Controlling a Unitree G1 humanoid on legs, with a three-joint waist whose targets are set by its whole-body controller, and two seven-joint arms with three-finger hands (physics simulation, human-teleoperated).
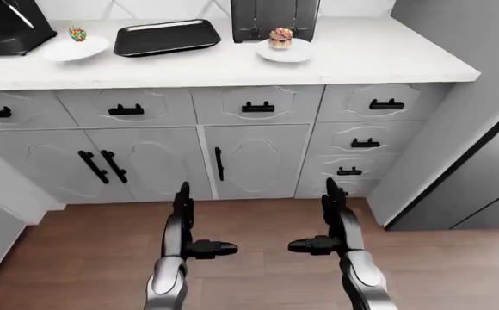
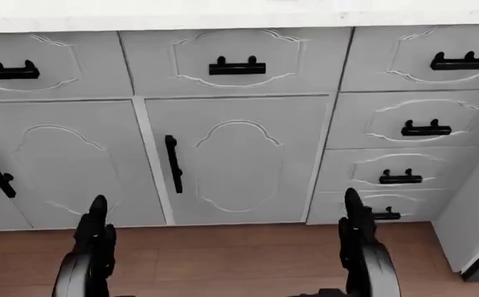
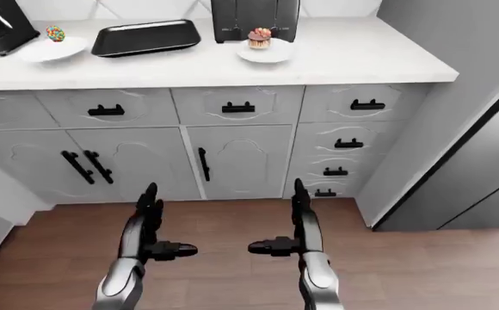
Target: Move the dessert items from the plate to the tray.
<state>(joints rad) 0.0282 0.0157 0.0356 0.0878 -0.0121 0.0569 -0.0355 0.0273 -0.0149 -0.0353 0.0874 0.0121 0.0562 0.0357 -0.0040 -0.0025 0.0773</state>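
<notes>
On the white counter, a black tray (image 1: pixel 167 37) lies between two white plates. The left plate (image 1: pixel 74 49) carries a small colourful dessert (image 1: pixel 77 33). The right plate (image 1: pixel 286 51) holds a frosted cupcake (image 1: pixel 281 38). Both hands hang low over the wooden floor, far below the counter. My left hand (image 1: pixel 191 226) is open, fingers pointing up and thumb sticking inward, holding nothing. My right hand (image 1: pixel 323 223) mirrors it, open with nothing in it.
A black toaster (image 1: pixel 274 18) stands behind the cupcake plate and a black appliance (image 1: pixel 7 26) sits at the counter's left end. Grey cabinets and drawers (image 1: pixel 250 152) with black handles face me. A dark tall fridge (image 1: pixel 482 142) walls in the right side.
</notes>
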